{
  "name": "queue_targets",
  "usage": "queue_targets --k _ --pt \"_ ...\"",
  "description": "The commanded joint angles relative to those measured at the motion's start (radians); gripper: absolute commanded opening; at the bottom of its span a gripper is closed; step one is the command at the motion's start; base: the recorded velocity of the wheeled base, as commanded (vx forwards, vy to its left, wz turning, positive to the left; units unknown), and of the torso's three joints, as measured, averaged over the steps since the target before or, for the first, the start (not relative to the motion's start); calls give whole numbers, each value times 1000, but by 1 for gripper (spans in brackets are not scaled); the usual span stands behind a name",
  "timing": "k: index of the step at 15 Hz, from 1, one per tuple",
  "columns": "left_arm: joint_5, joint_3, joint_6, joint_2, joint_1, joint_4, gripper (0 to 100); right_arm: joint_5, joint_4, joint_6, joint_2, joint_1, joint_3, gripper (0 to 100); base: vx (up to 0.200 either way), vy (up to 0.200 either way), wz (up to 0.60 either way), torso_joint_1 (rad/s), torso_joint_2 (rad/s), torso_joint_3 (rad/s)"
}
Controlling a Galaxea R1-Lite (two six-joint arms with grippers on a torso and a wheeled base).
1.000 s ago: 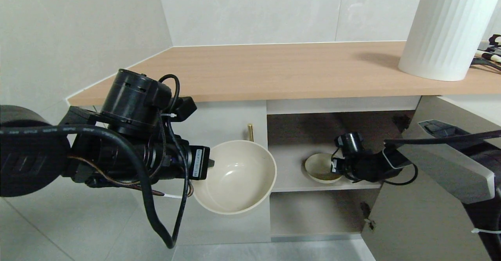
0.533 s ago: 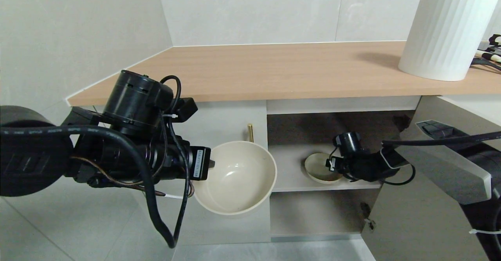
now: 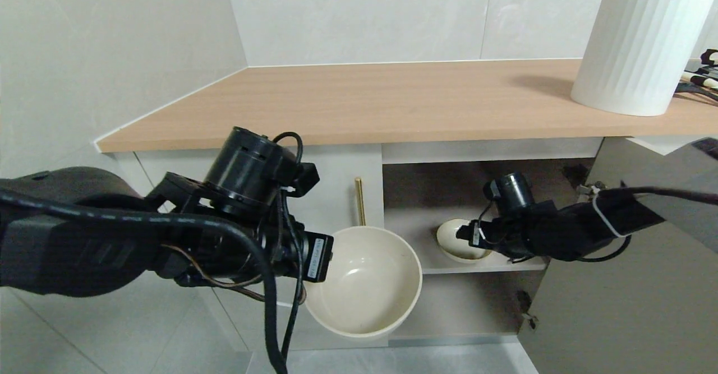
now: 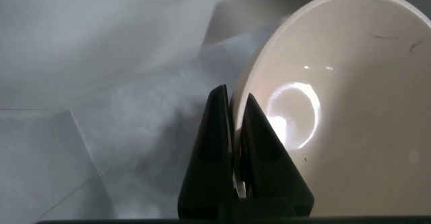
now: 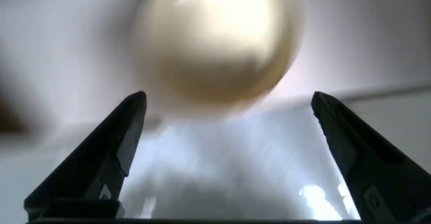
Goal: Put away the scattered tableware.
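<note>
A large cream bowl [image 3: 364, 281] hangs in front of the shut left cabinet door, with my left gripper [image 3: 314, 256] shut on its rim. In the left wrist view the two fingers [image 4: 219, 126] pinch the rim of the bowl [image 4: 337, 103]. A small cream dish [image 3: 455, 240] sits on the middle shelf [image 3: 426, 250] of the open cabinet. My right gripper [image 3: 468, 234] is inside the cabinet just beside the dish. In the right wrist view the gripper [image 5: 227, 97] stands open, with the dish [image 5: 215, 42] just beyond its fingertips and nothing held.
The cabinet's right door [image 3: 589, 318] stands open beside my right arm. A gold handle [image 3: 359, 200] sticks out of the shut left door. On the wooden counter [image 3: 364, 105] stand a white ribbed container [image 3: 639, 43] and some utensils [image 3: 701, 77] at the far right.
My left arm has moved down and to the right with the large bowl. My right arm's forearm has swung higher while its gripper stays by the small dish.
</note>
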Motion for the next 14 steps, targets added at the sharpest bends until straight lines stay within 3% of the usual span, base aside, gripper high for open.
queue_targets --k 1,7,14 --pt "31 0 0 90 -45 1 0 39 143 -19 -281 118 87 100 0 0 0 0 0 0" --pt "42 0 -3 213 -86 -56 0 81 296 -22 -409 252 93 100 0 0 0 0 0 0" --pt "83 0 -11 243 -108 -131 0 91 302 -17 -282 328 104 100 0 0 0 0 0 0"
